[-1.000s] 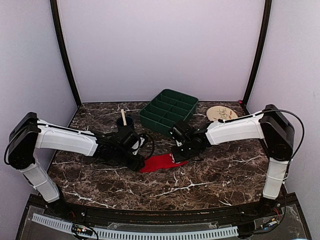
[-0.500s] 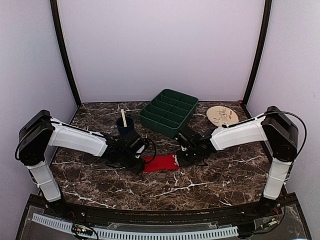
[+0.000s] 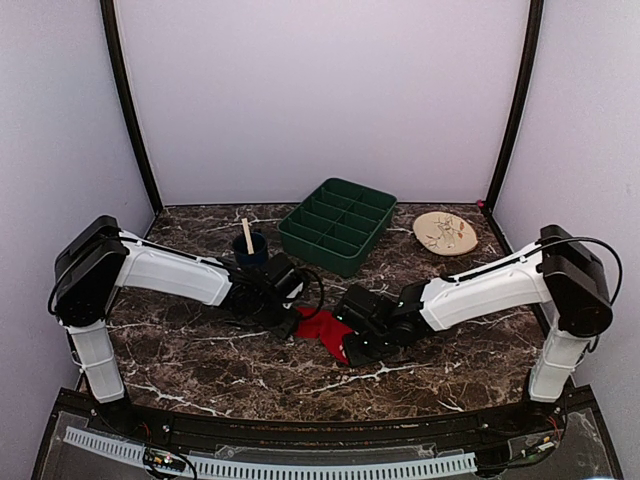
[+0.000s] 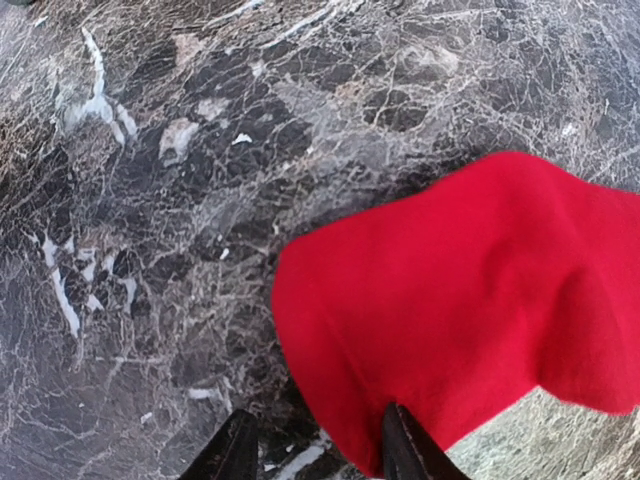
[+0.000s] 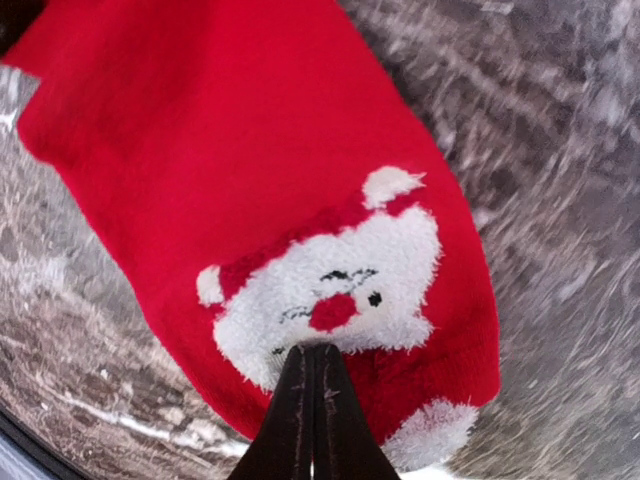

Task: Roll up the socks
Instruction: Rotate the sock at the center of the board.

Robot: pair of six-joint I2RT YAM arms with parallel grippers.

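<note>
Stretching low toward each other, right pincer (image 5: pixel 312 352) clamped on red sock (image 5: pixel 250 130), left pincer (image 4: pixel 318 420) half-spread astride its edge.

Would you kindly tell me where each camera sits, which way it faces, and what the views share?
Top external: fixed above and behind the bases, facing down over the table; both arms, left pincer and right pincer show.
Left wrist: on the left arm, facing down at the red sock; its fingertips show.
Right wrist: on the right arm, facing down at the sock's white patch; its shut fingers show.
Shared: all three see the red sock.
</note>
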